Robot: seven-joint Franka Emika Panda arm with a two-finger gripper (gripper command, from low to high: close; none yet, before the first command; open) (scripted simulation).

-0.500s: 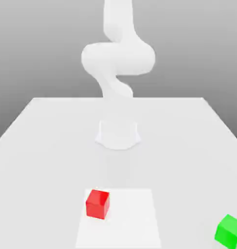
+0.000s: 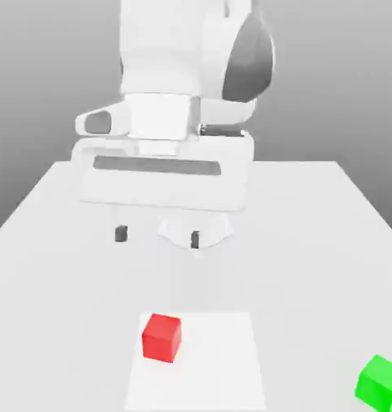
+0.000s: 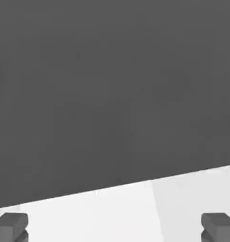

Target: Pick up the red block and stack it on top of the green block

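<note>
Red block (image 2: 162, 336) sits on the white table (image 2: 54, 265) in the exterior view, on a slightly paler square patch (image 2: 219, 362), toward that patch's corner on the exterior view's left and away from the camera; its faces are turned a little askew to the patch edges. From the red block, the green block (image 2: 380, 381) lies well apart toward the exterior view's right and a bit closer to the camera, cut by the picture's edge. The gripper (image 2: 157, 236) hangs above the table, farther from the camera than the red block and well apart from it, its two dark fingertips (image 2: 121, 233) spread wide with nothing between them. What could go wrong, as I judge it: the hand must travel toward the camera and descend, and if it comes down without turning to match the cube's skewed faces, a finger may land on a corner and shove the red block aside instead of straddling it. A grip taken off-centre could also let the cube twist, making it sit crooked or slide off the green block later, and that cube stands near the table's edge. In the hand view, the two fingertips (image 3: 11, 226) stand far apart at the corners of the frame, with bare table (image 3: 88, 217) and the patch's edge between them and dark background beyond; the red block is not between them
</note>
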